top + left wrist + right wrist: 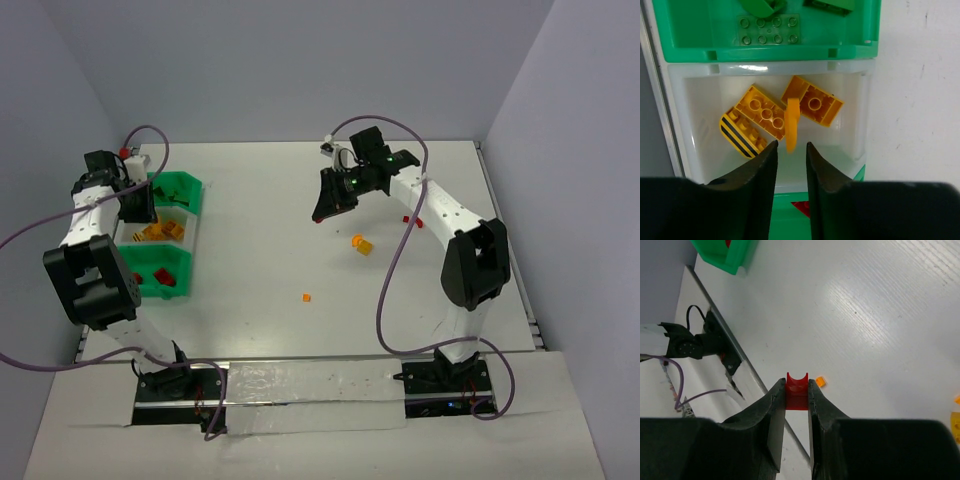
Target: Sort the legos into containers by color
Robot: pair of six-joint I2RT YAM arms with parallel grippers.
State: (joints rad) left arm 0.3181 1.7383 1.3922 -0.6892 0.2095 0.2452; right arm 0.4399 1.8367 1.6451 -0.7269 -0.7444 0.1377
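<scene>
Table (300, 330) is seen with the containers (190, 265) at its left edge. Left fingers (771, 152) are parted over the whitish middle bin (860, 115). A yellow piece (791, 125) is let go, on edge among yellow legos (762, 112). Right fingers (779, 390), well apart from the bins, are clamped on a red brick (797, 385), gripped only at the tips.

Risks judged:
- Brick could be twisted out or dropped on the carry across.
- Arms could be clashed over the bins unless the left is cleared.
- Red could be dropped into the wrong compartment.

Orange brick (362, 243) not yet sorted.
</scene>
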